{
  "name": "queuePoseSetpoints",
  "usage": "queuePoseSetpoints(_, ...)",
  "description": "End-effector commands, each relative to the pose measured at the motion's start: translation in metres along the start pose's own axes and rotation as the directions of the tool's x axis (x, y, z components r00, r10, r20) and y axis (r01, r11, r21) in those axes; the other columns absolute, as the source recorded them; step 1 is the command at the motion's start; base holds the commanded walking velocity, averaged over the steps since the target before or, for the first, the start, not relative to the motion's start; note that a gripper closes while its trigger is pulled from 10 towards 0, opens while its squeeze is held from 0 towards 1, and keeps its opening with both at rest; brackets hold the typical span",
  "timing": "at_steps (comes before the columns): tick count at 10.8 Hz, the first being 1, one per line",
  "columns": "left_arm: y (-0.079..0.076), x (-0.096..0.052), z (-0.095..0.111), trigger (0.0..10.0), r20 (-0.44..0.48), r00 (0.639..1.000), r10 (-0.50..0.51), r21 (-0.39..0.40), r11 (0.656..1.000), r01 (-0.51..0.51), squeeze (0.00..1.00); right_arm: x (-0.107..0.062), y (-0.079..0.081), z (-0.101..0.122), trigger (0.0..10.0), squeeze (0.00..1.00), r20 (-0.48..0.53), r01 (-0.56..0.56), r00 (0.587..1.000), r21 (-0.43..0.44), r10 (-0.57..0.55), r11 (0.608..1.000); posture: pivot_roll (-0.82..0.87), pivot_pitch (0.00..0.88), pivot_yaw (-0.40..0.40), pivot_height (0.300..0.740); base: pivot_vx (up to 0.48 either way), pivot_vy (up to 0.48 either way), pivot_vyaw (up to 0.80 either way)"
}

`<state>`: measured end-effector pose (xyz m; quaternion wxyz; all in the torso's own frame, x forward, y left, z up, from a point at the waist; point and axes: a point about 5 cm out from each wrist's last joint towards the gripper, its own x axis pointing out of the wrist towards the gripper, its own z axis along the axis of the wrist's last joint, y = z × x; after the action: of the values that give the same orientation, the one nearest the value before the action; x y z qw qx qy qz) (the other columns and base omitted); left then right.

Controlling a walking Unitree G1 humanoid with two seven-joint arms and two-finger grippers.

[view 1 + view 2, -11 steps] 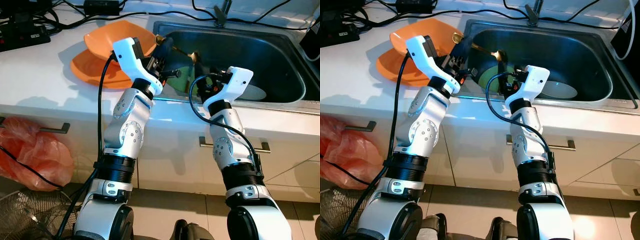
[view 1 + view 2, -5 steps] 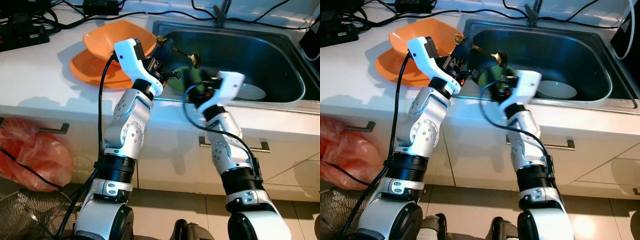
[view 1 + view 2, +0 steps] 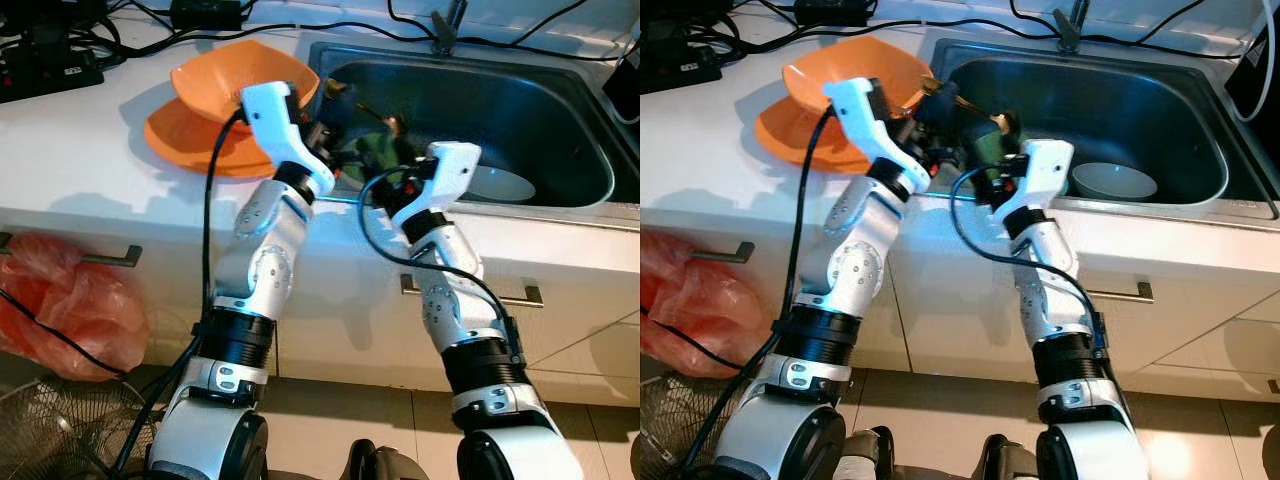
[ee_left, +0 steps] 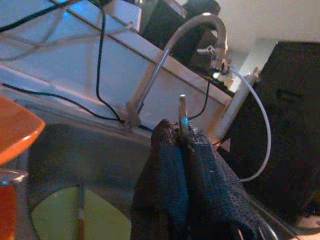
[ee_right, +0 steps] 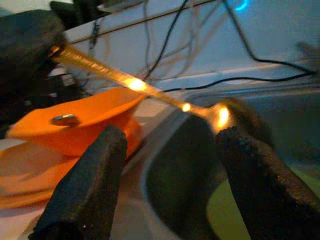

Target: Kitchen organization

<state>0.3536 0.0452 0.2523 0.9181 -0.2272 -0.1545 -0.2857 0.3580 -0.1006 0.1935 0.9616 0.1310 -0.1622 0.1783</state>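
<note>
White counter [image 3: 90, 150] with a steel sink [image 3: 560, 120] set into it; faucet [image 4: 170, 45] at the sink's back edge, black cables [image 3: 250, 35] trailing along the wall side. On the counter, just left of the sink: an orange bowl [image 3: 215, 75] resting tilted on an orange plate [image 3: 180, 135]. In the sink: a green plate [image 3: 990, 145] at the near left, partly hidden by the arms, and a white bowl [image 3: 1118, 180] to its right, apart from it. Left gripper [image 4: 182, 150] raised over the sink's left rim, its two fingers pressed together on the handle of a gold spoon [image 5: 135, 82]; in the left wrist view a thin metal end pokes up between the fingertips. The spoon stretches out over the sink, shiny bowl end [image 3: 1002, 120] held in the air above the green plate. Right gripper [image 5: 170, 165] at the sink's near edge, fingers spread apart, the spoon's handle across the gap between them and its bowl end in line with the right-hand fingertip as seen along them, not touching it. Below the counter: white cabinet fronts with bar handles [image 3: 470, 292]. At the left: an orange plastic bag [image 3: 60, 310] hanging from a cabinet handle and, on the floor, a wire fan guard [image 3: 50, 430].
</note>
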Motion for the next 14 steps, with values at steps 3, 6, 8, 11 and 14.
queuePoseSetpoints(3, -0.016, 0.001, -0.016, 10.0, -0.072, 0.995, -0.064, 0.008, 0.998, 0.064, 0.00, 0.003, -0.008, 0.012, 10.0, 0.00, 0.050, 0.053, 0.997, -0.056, -0.050, 0.997, 0.07, 0.126, -0.028, 0.740, 0.000, 0.000, 0.00)
queuePoseSetpoints(6, -0.020, 0.000, -0.020, 10.0, -0.096, 0.992, -0.087, 0.019, 0.996, 0.090, 0.00, 0.005, -0.003, 0.011, 10.0, 0.00, 0.051, 0.033, 0.998, -0.059, -0.030, 0.998, 0.07, 0.123, -0.028, 0.740, 0.000, 0.000, 0.00)
queuePoseSetpoints(8, -0.022, -0.001, -0.022, 10.0, -0.110, 0.989, -0.101, 0.027, 0.994, 0.104, 0.00, 0.005, -0.001, 0.010, 10.0, 0.00, 0.052, 0.033, 0.998, -0.060, -0.030, 0.998, 0.08, 0.122, -0.028, 0.740, 0.000, 0.000, 0.00)
queuePoseSetpoints(11, -0.027, -0.001, -0.025, 10.0, -0.135, 0.982, -0.130, 0.045, 0.990, 0.137, 0.00, 0.006, 0.000, 0.008, 10.0, 0.00, 0.047, 0.026, 0.999, -0.063, -0.023, 0.998, 0.08, 0.116, -0.028, 0.740, 0.000, 0.000, 0.00)
queuePoseSetpoints(14, -0.030, -0.002, -0.025, 10.0, -0.141, 0.978, -0.151, 0.053, 0.986, 0.160, 0.00, 0.005, 0.000, 0.004, 10.0, 0.00, 0.029, 0.024, 0.999, -0.065, -0.022, 0.998, 0.08, 0.116, -0.029, 0.740, 0.000, 0.000, 0.00)
